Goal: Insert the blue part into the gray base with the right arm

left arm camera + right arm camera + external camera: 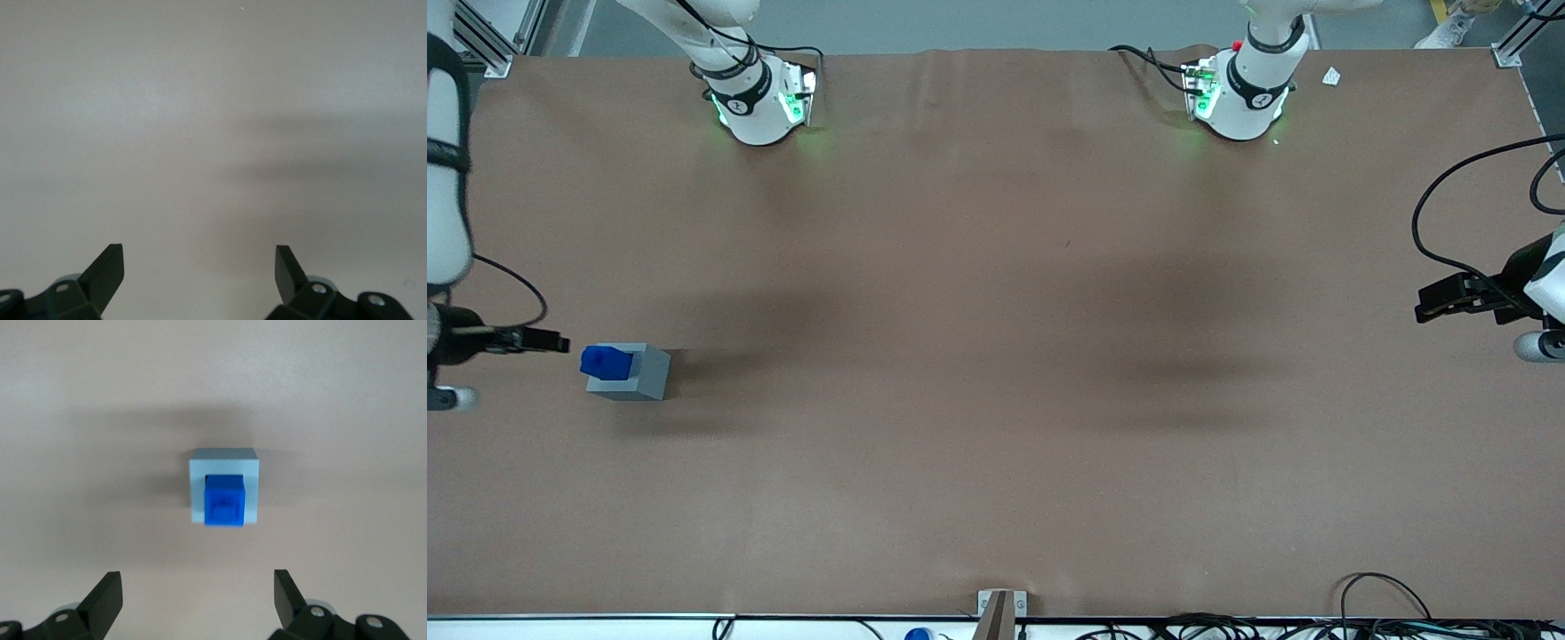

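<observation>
The blue part stands in the top recess of the gray base, sticking up out of it, at the working arm's end of the table. In the right wrist view the blue part sits inside the gray base, whose rim shows around it. My right arm's gripper hangs beside the base, apart from it, at the table's edge. Its fingers are spread wide with nothing between them, and the gripper stands clear of the block.
Two white arm bases stand at the table's edge farthest from the front camera. A small metal bracket sits at the nearest edge. Black cables loop at the parked arm's end. A white scrap lies near the second base.
</observation>
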